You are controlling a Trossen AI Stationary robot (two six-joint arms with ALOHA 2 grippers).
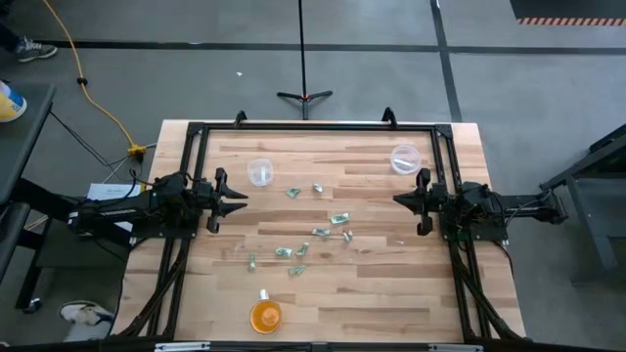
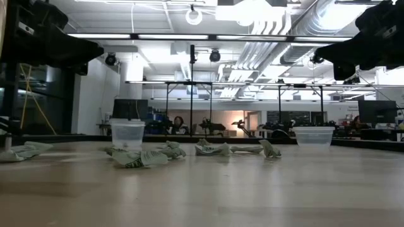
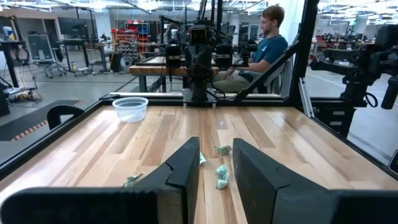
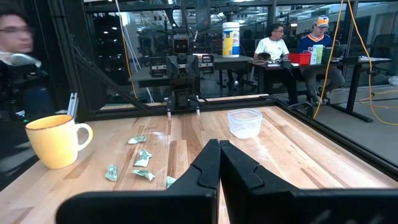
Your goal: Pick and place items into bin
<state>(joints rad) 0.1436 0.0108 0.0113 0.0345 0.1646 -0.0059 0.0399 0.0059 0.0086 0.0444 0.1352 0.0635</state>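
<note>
Several tiny pale-green and silvery items [image 1: 315, 231] lie scattered flat on the wooden table's middle; they also show in the low view as items [image 2: 139, 157], between the left wrist's fingers as items [image 3: 222, 176], and in the right wrist view as items [image 4: 144, 158]. My left gripper [image 1: 235, 199] hovers open at the table's left side, pointing at them. My right gripper [image 1: 399, 198] hovers shut at the right side, facing the left one. Its own view shows the right gripper [image 4: 219, 163] with fingers together; the left gripper [image 3: 216, 180] shows a gap.
One clear cup [image 1: 259, 172] stands far-left of the items, another clear cup [image 1: 405, 157] at the far right. An orange mug [image 1: 266, 315] stands near the near edge. A black frame [image 1: 313, 126] rims the table. People sit beyond the table [image 3: 268, 43].
</note>
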